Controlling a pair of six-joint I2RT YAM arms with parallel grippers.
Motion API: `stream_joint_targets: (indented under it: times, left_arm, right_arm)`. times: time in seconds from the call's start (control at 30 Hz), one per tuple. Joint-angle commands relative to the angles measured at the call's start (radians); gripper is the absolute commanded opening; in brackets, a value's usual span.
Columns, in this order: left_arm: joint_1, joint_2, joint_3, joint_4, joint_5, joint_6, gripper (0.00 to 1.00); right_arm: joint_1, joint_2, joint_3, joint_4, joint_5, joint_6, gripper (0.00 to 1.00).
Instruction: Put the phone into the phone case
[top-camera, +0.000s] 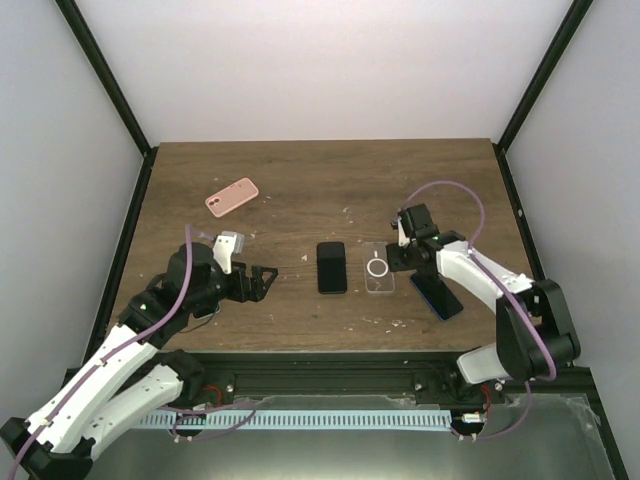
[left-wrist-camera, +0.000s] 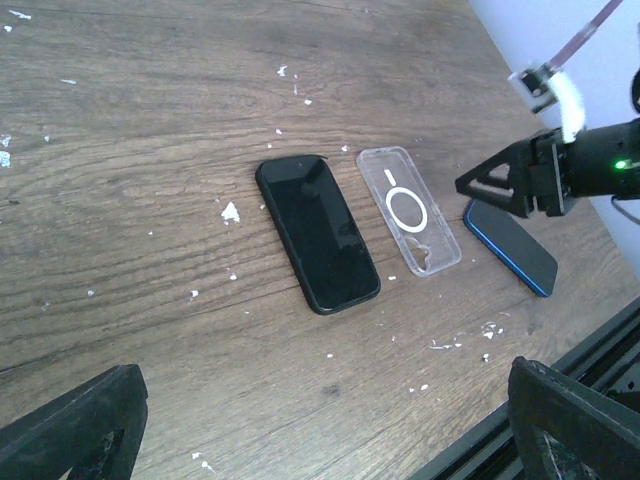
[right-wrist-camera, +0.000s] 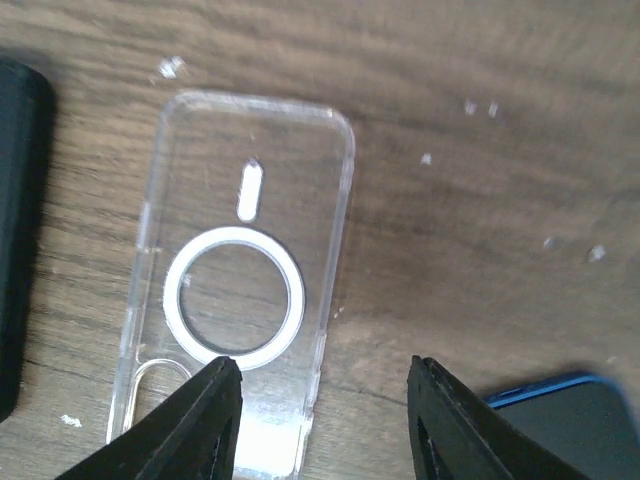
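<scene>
Black right pincer (right-wrist-camera: 320, 405) half-open and empty over clear rounded plastic case (right-wrist-camera: 240, 280); left pincer (top-camera: 262, 282) wide apart, empty.

Lower end of clear case (right-wrist-camera: 240, 260) off-frame

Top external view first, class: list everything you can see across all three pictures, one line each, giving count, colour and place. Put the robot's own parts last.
black phone: one, black, table centre
clear case: one, transparent with a white ring, just right of the black phone, not touching it
blue-edged phone: one, dark with a blue rim, right of the clear case, partly under the right arm
pink item: one, pink, phone or case, far left of the table
table: one, brown wood, white specks
left arm: one, white and black, near left; jaws wide open, empty
right arm: one, white and black, near right; jaws apart by the clear case, empty
</scene>
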Motion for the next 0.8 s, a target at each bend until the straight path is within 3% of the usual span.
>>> stream_joint_targets:
  times: [0.0,0.1,0.3,0.4,0.57,0.67,0.77]
  left_arm:
    - [0.005,-0.01,0.002,0.008,0.007,0.007,0.99]
    - [0.005,-0.015,0.0,0.009,0.014,0.007,0.99]
    - [0.004,-0.016,-0.005,0.019,0.035,0.007,0.99]
    - [0.004,-0.005,-0.003,0.02,0.054,0.01,0.99]
    - [0.004,-0.001,-0.006,0.028,0.078,0.012,0.99]
    - [0.004,0.005,-0.005,0.031,0.096,0.017,0.99]
    - [0.005,0.008,-0.004,0.03,0.11,0.019,0.99]
  right_arm:
    - [-0.001,-0.057,0.054,0.006,0.057,-0.178,0.47]
    - [-0.02,-0.047,0.075,-0.061,-0.008,-0.285,0.51]
    - [-0.061,0.084,0.159,-0.193,-0.088,-0.325,0.71]
    - [-0.094,0.145,0.173,-0.23,-0.05,-0.35,0.75]
    - [-0.2,0.132,0.161,-0.242,-0.139,-0.396,0.81]
    - [-0.222,0.147,0.167,-0.268,-0.127,-0.407,0.99]
    - [-0.24,0.163,0.17,-0.287,-0.125,-0.421,1.0]
